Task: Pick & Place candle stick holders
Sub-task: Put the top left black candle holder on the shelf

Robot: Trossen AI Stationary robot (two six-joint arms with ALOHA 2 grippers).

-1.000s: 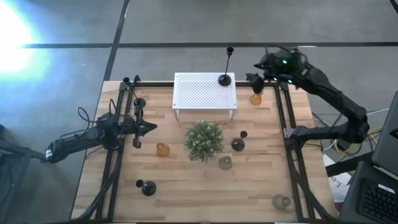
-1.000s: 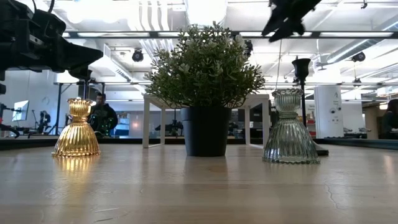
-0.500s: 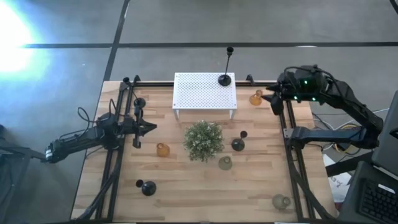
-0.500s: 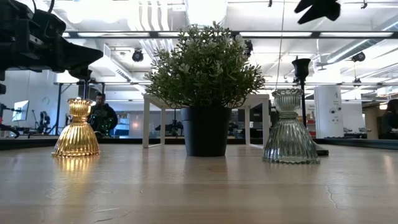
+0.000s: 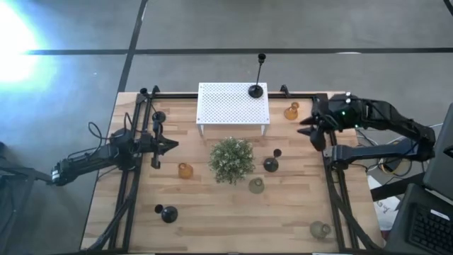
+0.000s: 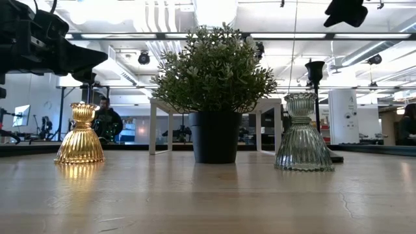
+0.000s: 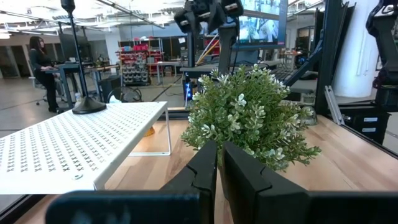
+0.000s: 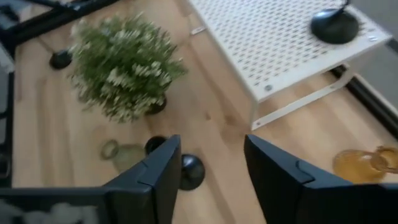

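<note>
A wooden table [image 5: 212,212] seen from above, with glass candle holders scattered across it. The right gripper [image 5: 311,129] hovers above the table's right edge, toward the far side, its two fingers spread with nothing between them. An amber holder [image 5: 291,111] stands close by, near the far right corner beside a white perforated stand [image 5: 233,103]; on that stand's far right corner rests a tall black stem holder [image 5: 257,76]. A dark holder [image 5: 270,164] and a greenish one [image 5: 256,185] stand right of a bushy green plant [image 5: 231,159] at the table's middle.

The left gripper [image 5: 168,145] waits over the left side, fingers closed and empty, with another amber holder [image 5: 185,170] just nearer the front.

Risks, as a judgement: the narrow-necked glass could slip or tip if the right fingers close off-centre, and a low sweep toward the dark holder could clip the plant or the stand's leg.
</note>
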